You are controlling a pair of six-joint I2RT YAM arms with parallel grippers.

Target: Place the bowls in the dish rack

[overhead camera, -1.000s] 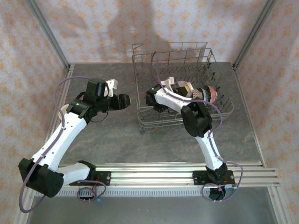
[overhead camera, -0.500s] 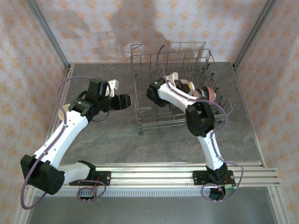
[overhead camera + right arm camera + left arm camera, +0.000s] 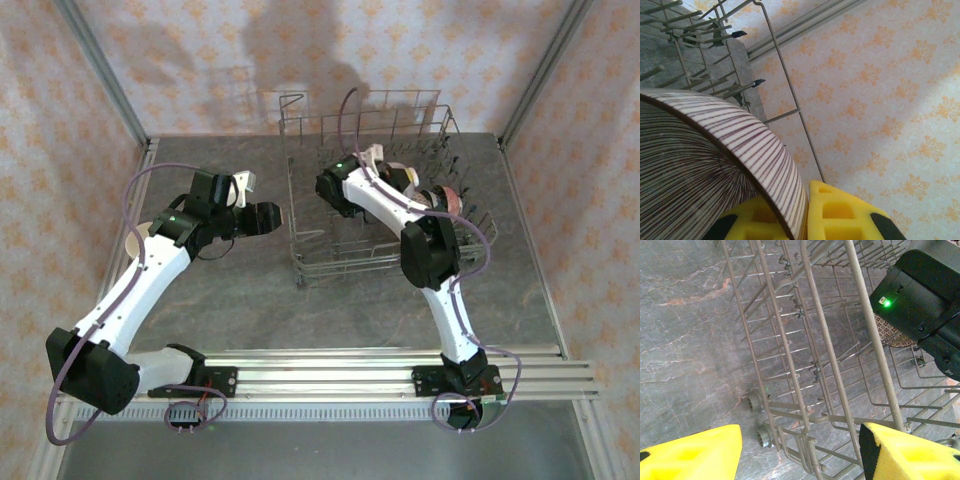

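Two claws logged. Right claw [image 3: 801, 216] is clenched on a striped bowl [image 3: 700, 165], rim pinched between yellow pads [image 3: 840, 215]. The bowl spreads left of and above them, and rack [image 3: 785, 65] wires stand just beyond. Other bowls [image 3: 450, 200] sit on edge in the rack, right of that claw. Left claw [image 3: 800, 455] is spread wide and holds nothing, close against the rack's left wall. A patterned bowl [image 3: 892, 332] lies ahead-right of it, under a black housing [image 3: 920, 295].
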